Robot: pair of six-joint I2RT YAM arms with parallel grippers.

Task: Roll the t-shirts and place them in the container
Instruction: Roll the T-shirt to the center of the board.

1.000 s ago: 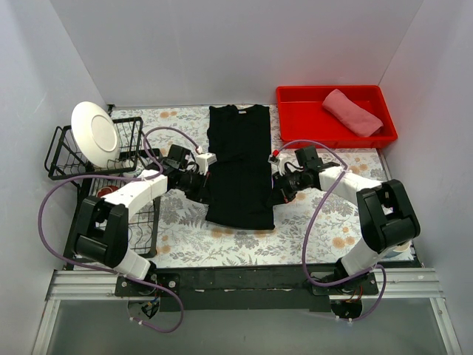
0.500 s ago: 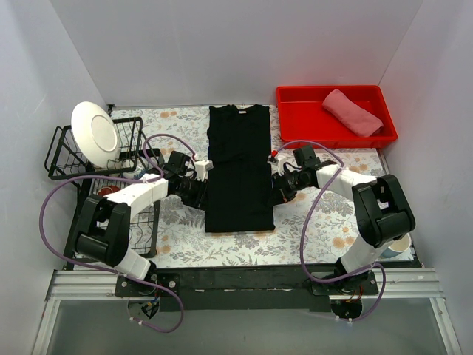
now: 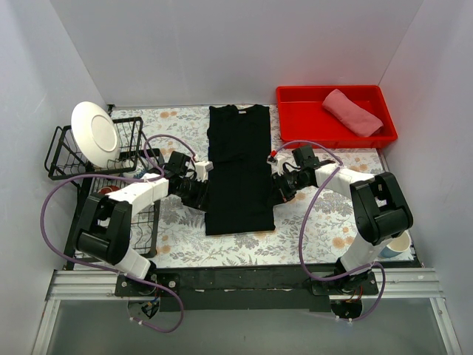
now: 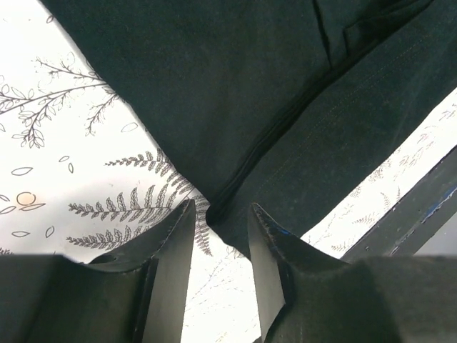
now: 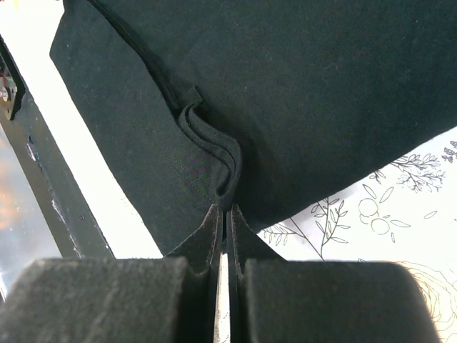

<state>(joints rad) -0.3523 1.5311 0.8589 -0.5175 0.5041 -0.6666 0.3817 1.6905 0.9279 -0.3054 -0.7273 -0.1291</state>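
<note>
The black t-shirt [image 3: 238, 163] lies flat on the floral tablecloth, folded into a long narrow strip with its collar at the far end. My left gripper [image 3: 202, 194] is at its left edge near the hem. In the left wrist view the gripper [image 4: 220, 214] is open, with the shirt's [image 4: 250, 86] folded edge right at the fingertips. My right gripper [image 3: 279, 188] is at the right edge. In the right wrist view it [image 5: 226, 211] is shut on a bunched fold of the shirt [image 5: 321, 93]. The salmon-pink t-shirt [image 3: 353, 112] lies rolled in the red bin [image 3: 295, 122].
A black wire rack [image 3: 63, 159] holding a white plate [image 3: 94, 133] stands at the far left, with another wire rack [image 3: 148, 222] below it. A cup [image 3: 400, 244] sits at the near right. White walls enclose the table on three sides.
The left gripper has shifted slightly toward the near edge, and the black shirt's hem has slid a little nearer with it. The collar end has stayed put.
</note>
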